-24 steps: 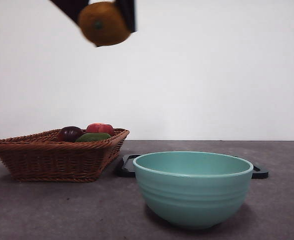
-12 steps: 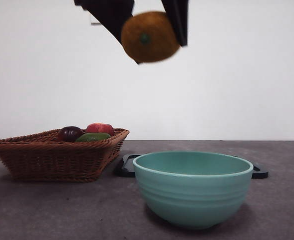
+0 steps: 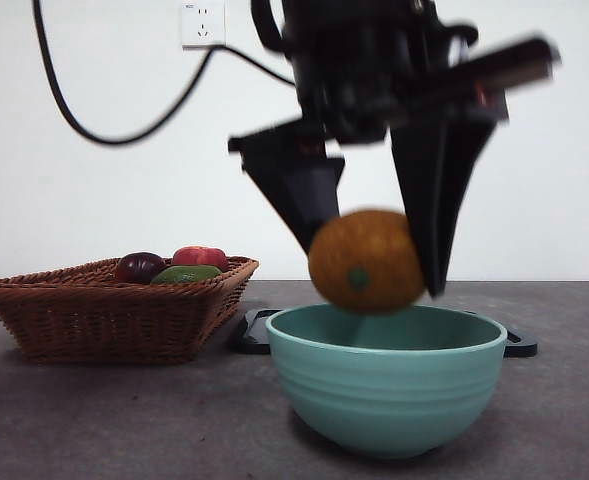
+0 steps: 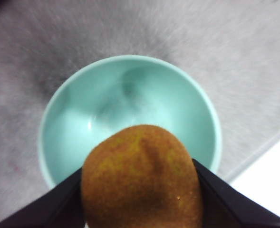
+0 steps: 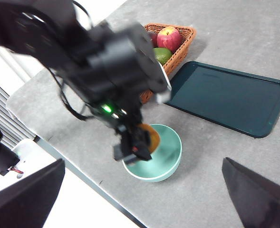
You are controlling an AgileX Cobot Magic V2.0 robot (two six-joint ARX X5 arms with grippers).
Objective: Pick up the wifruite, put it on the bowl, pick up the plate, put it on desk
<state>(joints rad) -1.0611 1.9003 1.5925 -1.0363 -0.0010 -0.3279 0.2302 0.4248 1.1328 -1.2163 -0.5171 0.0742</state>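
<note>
Wicker basket (image 3: 114, 310) holds purple, red, green fruit; dark tray (image 5: 227, 97) flat beside it.

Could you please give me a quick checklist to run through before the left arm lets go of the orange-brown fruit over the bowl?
1. Grip: left gripper shut on the wifruite, a jaw on each side: ok.
2. Position: fruit over the bowl opening in the left wrist view: ok.
3. Height: fruit at about rim level, not yet resting inside: not ok.
4. Bowl interior free of other items: ok.
5. Right gripper high, away from the bowl, jaws apart: ok.
6. Basket and dark tray beyond the bowl, out of the drop path: ok.
</note>
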